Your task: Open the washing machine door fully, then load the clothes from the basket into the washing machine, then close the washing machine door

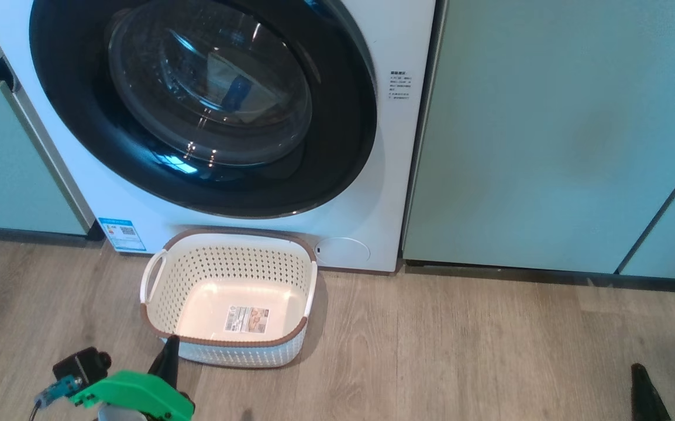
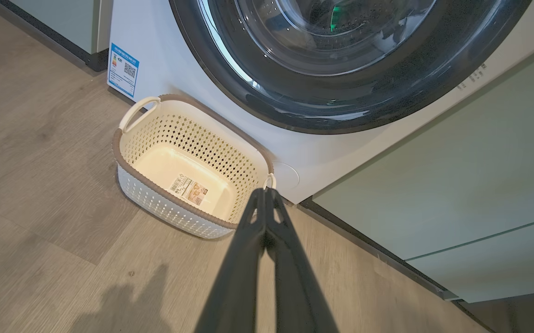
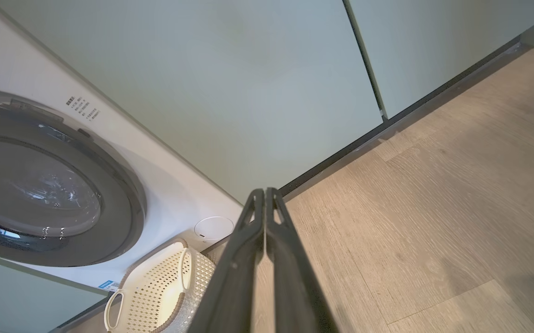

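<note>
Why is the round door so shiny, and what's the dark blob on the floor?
Head view: bright room light glints off the glass of the washing machine door, so it looks shiny. Left wrist view: the blob is a soft-edged shadow on the wooden floor.

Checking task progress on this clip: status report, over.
Left pincer shut, empty; right pincer shut, empty. Washing machine door closed. Basket empty, on floor against washer front, below door.

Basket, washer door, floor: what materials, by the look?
Basket: moulded plastic, matte cream, perforated walls, brown rim. Washing machine door: glossy black rim, likely plastic; clear domed centre with sharp reflections, probably glass. Floor: matte wood-grain planks; wood or laminate, cannot tell.
</note>
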You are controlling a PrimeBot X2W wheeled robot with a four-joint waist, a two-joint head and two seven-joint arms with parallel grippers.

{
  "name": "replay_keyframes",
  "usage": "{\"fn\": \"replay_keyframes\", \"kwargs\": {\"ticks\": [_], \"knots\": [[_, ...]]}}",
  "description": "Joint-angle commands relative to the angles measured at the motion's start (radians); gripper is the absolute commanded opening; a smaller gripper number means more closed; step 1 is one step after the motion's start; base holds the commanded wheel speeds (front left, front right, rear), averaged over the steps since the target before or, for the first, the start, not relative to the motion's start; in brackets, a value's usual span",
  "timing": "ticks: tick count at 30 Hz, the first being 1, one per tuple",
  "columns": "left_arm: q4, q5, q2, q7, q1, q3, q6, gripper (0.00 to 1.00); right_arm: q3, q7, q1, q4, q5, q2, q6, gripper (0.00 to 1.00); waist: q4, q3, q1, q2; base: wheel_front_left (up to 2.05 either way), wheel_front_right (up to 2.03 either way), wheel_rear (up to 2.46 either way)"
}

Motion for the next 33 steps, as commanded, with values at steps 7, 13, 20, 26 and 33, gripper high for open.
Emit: {"fn": "replay_keyframes", "kwargs": {"ticks": [7,13,20,26,33], "knots": [[-0.056,-0.086,0.004,0.023,-0.058,0.029,-0.001,0.0,-0.006,0.023,-0.075,-0.041,0.095,-0.002,0.0,0.0,0.003,0.004,0.0,0.0,0.0,0.0,0.0],[-0.069,-0.137,0.0,0.037,-0.059,0.035,-0.001,0.0,-0.008,0.037,-0.085,-0.044,0.15,-0.002,0.0,0.0,0.005,0.007,0.0,0.0,0.0,0.0,0.0],[-0.09,-0.218,-0.008,0.061,-0.06,0.045,-0.001,0.0,-0.012,0.061,-0.1,-0.05,0.239,-0.002,0.0,0.0,0.008,0.012,0.0,0.0,0.0,0.0,0.0],[-0.105,-0.279,-0.013,0.079,-0.061,0.052,-0.001,0.0,-0.015,0.078,-0.111,-0.054,0.305,-0.002,0.0,0.0,0.01,0.016,0.0,0.0,0.0,0.0,0.0],[-0.123,-0.35,-0.019,0.099,-0.063,0.06,-0.001,0.0,-0.018,0.099,-0.124,-0.058,0.383,-0.002,0.0,0.0,0.013,0.02,0.0,0.0,0.0,0.0,0.0]]}}
